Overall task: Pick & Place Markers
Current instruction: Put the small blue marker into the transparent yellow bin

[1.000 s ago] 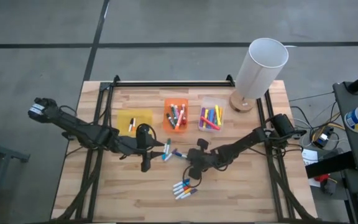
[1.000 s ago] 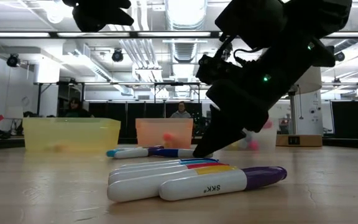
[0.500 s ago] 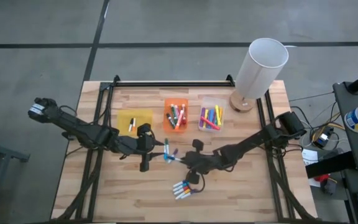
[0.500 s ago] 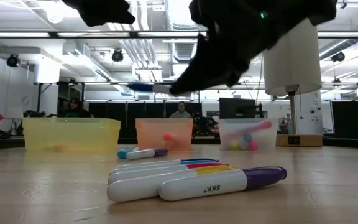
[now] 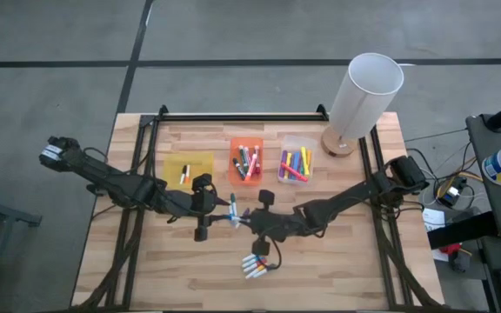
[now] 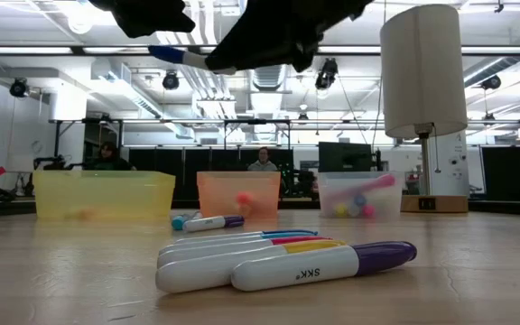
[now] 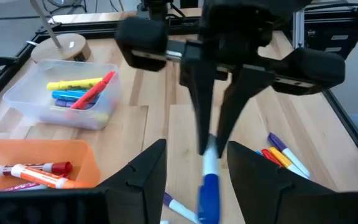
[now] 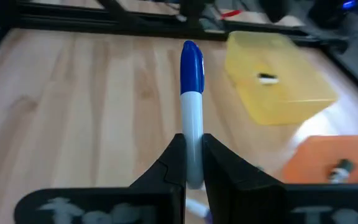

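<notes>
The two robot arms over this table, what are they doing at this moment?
They are sorting markers into bins. The right gripper is shut on a blue-capped marker and holds it in the air, pointing toward the left gripper, which is open just in front of it. More markers lie loose on the table; others already sit in the yellow, orange and clear bins.

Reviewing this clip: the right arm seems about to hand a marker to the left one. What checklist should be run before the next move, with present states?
1. Right gripper shut on blue-capped marker: ok.
2. Marker lifted off the table: ok.
3. Left gripper open: ok.
4. Marker's blue end between the left gripper's fingers: ok in the left wrist view.
5. Fingers touching the marker: cannot tell.
6. Which bin it belongs in: cannot tell.
</notes>
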Tool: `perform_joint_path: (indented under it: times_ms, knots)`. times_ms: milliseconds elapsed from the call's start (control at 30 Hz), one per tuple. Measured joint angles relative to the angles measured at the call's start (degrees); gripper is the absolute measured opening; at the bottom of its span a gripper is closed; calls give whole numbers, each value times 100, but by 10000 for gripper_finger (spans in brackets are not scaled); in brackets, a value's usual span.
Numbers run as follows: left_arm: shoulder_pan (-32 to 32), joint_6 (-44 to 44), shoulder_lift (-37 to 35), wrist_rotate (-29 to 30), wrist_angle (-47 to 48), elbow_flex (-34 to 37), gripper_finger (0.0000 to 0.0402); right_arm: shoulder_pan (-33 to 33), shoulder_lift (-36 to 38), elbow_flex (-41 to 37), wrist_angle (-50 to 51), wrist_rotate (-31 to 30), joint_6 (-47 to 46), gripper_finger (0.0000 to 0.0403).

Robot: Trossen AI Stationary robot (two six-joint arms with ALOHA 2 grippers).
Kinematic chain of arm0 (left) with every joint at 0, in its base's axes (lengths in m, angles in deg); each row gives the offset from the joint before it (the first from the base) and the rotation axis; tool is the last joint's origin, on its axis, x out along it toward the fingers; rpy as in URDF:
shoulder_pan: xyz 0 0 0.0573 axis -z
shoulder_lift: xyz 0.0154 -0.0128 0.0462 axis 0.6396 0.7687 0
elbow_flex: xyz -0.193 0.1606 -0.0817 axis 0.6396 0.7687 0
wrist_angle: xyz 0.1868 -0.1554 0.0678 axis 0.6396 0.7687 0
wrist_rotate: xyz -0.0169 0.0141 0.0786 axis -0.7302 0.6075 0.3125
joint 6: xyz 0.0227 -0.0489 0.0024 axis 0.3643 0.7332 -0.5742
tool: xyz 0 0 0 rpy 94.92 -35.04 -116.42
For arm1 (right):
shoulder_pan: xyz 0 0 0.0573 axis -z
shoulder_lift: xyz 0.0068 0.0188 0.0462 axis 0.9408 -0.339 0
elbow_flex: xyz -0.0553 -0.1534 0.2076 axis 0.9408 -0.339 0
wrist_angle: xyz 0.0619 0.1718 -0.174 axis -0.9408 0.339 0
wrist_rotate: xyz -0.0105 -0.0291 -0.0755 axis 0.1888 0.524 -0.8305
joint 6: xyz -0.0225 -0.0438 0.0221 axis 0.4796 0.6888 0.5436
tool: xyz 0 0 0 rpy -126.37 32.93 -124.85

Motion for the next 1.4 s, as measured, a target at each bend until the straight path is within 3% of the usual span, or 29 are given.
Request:
perform_joint_path:
  times_ms: [133,500,1000,1167,1400]
  knots:
    - [0,0,0,0,0,0,163,17,0,219,158,-313,198,24]
    - [0,7,0,2,0,0,163,49,2,645,258,-482,687,24]
    - [0,68,0,199,2,7,159,75,7,673,211,-782,694,24]
    - [0,92,0,205,3,7,124,78,7,671,204,-775,694,24]
    - [7,59,0,87,-9,7,42,78,-2,668,201,-712,749,25]
